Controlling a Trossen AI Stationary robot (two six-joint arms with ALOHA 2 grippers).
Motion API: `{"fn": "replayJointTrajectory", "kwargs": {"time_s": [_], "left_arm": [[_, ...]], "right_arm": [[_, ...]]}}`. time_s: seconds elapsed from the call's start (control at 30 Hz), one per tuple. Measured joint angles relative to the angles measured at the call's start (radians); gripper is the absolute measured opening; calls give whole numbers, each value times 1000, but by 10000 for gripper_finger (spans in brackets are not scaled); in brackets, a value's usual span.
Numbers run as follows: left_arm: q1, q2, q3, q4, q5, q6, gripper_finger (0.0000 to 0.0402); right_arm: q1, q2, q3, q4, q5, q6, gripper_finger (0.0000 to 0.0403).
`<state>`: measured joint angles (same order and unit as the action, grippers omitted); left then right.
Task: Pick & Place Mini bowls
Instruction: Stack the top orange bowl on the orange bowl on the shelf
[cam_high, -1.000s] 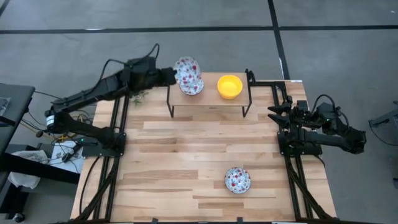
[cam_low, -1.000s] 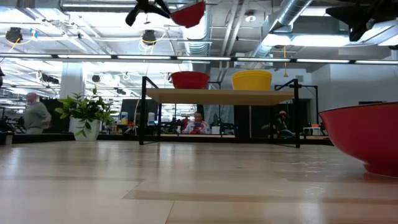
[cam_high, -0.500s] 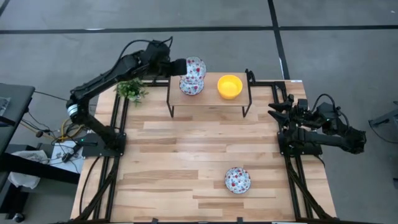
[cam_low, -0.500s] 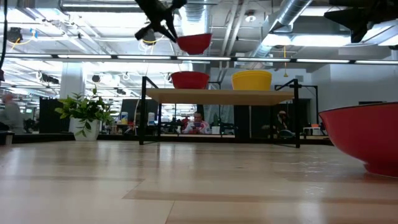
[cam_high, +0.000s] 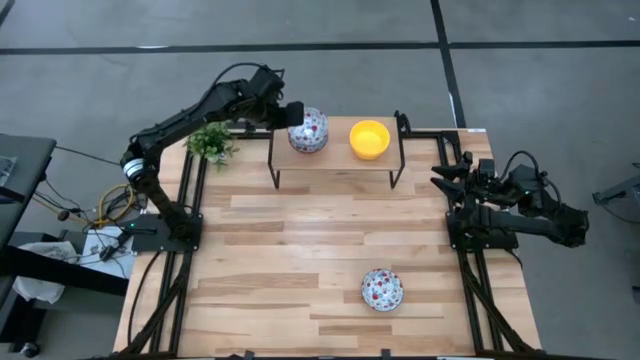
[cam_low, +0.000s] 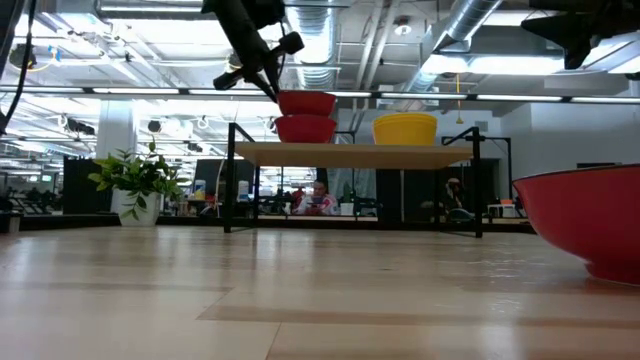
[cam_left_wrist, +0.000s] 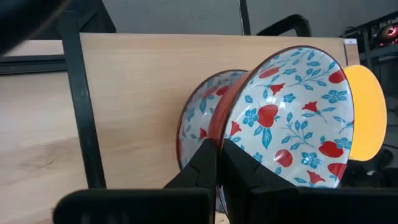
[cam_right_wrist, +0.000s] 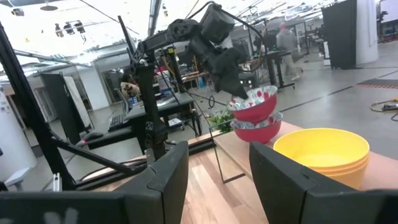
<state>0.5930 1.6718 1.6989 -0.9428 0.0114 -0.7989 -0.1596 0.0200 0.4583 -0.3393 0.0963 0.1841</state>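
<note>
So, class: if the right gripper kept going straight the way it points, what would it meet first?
Probably the left arm; the open right gripper points toward it, though depth is unclear.

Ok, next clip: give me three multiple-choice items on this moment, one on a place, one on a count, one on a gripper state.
1. Where is the left gripper?
A. over the shelf's left end
B. by the front table edge
C. beside the right arm's base

2. How many floral bowls lie on the table itself, off the shelf?
A. none
B. one
C. three

3. What is the left gripper doing?
A. open and empty
B. shut on a yellow bowl
C. shut on a floral bowl's rim

Answers:
1 A: the high view shows it at the shelf's left end.
2 B: a single floral bowl sits near the front edge.
3 C: the left wrist view shows its fingers pinching the rim of the held floral bowl, just above another floral bowl.
</note>
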Motion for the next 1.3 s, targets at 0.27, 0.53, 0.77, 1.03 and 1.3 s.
{"fn": "replayJointTrajectory", "kwargs": {"time_s": [0.27, 0.53, 0.77, 1.03, 1.3], "left_arm": [[3, 0, 0, -9, 5, -21, 4], [1, 0, -16, -15, 5, -36, 4], [-3, 0, -45, -15, 6, -47, 5], [-2, 0, -46, -10, 5, -47, 6], [-4, 25, -46, 22, 26, -47, 7]], "right_arm": [[0, 0, 0, 0, 0, 0, 159], [0, 0, 0, 0, 12, 0, 159], [0, 0, 0, 0, 11, 0, 159], [0, 0, 0, 0, 11, 0, 159], [0, 0, 0, -1, 10, 0, 159]]}}
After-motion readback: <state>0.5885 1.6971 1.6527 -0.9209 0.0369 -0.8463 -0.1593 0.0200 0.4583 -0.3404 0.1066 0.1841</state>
